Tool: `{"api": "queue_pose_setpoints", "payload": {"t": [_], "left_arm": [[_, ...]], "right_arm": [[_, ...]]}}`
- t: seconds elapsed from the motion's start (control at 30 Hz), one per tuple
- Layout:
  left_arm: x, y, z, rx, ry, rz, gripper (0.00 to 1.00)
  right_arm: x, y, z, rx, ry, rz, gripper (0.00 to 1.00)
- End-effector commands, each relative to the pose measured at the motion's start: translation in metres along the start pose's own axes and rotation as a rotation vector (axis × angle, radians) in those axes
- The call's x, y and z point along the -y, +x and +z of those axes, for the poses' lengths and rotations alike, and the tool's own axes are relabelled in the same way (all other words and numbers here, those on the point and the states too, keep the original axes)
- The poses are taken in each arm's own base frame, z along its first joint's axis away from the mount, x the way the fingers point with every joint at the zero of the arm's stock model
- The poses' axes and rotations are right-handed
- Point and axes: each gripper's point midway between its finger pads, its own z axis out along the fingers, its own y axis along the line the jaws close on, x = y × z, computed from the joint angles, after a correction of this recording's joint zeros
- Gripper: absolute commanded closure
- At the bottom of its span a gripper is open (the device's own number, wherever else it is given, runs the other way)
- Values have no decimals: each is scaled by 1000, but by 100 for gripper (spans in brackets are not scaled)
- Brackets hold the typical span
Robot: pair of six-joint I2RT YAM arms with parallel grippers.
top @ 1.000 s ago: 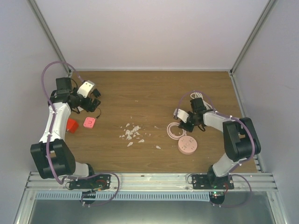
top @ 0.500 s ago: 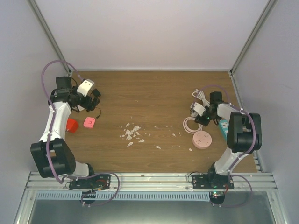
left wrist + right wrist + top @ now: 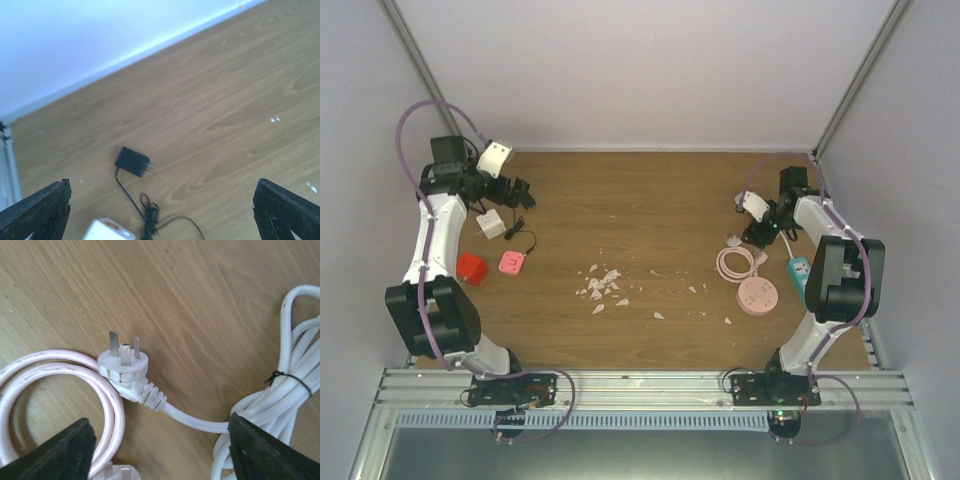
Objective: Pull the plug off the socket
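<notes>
A white three-pin plug [image 3: 123, 362] lies loose on the wooden table, pins showing, plugged into nothing. My right gripper [image 3: 160, 442] hovers over it, open, both fingers [image 3: 60, 452] clear of it. From above, this plug [image 3: 732, 240] rests just behind the pink cord coil [image 3: 735, 264] of the round pink socket [image 3: 757, 297], with the right gripper [image 3: 753, 230] beside it. A black plug [image 3: 132, 161] with two bare pins lies free below my open left gripper [image 3: 162, 210], which is raised at the back left [image 3: 515, 192].
A white adapter cube [image 3: 490, 224], a pink cube socket [image 3: 511, 263] and a red block [image 3: 470, 268] lie at the left. A teal socket strip [image 3: 800, 272] and a bundled white cable [image 3: 290, 385] sit at the right. White crumbs [image 3: 600, 285] are scattered mid-table.
My right arm swung to the right, dragging the pink socket and cord along, then opened and let the white plug drop. The left arm lifted back, uncovering the white adapter.
</notes>
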Motion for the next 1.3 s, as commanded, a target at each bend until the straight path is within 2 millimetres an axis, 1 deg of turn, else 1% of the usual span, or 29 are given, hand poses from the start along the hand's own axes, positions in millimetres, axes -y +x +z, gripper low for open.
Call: {"api": "queue_pose_setpoints", "payload": {"t": [0.0, 0.1, 0.2, 0.27, 0.4, 0.5, 0.57, 0.67, 0.73, 0.8, 0.9, 1.03, 1.13, 1.27], "left_arm": [[-15, -43, -5, 73, -14, 22, 1], [-25, -67, -7, 83, -2, 18, 1], [-33, -87, -1, 85, 37, -16, 1], [-40, -104, -2, 112, 35, -41, 1], [-42, -128, -6, 173, 64, -75, 1], [-39, -139, -9, 217, 93, -103, 1], [-36, -140, -6, 222, 107, -130, 1], [-22, -136, 3, 194, 112, -120, 1], [-11, -131, 6, 188, 141, -127, 1], [-2, -124, 11, 176, 154, -133, 1], [12, -114, 18, 156, 145, -129, 1], [25, -92, 27, 121, 155, -143, 1], [30, -76, 31, 107, 153, -163, 1], [32, -62, 36, 88, 151, -199, 1]], "right_arm": [[-7, -21, -37, 46, -51, -1, 19], [2, -43, -61, 103, -40, 1, 10], [22, -72, -87, 180, 8, 11, 1], [35, -89, -100, 220, 31, 23, 0], [64, -126, -127, 321, 71, 72, 0], [81, -156, -153, 433, 104, 113, 0], [89, -174, -172, 513, 122, 157, 0], [90, -193, -197, 628, 126, 196, 1], [86, -202, -207, 693, 101, 230, 1], [79, -205, -210, 747, 68, 260, 0], [68, -200, -200, 787, 38, 295, 0], [52, -183, -179, 779, 8, 336, 0], [39, -168, -163, 755, -11, 358, 0], [26, -155, -151, 732, -17, 372, 0]]}}
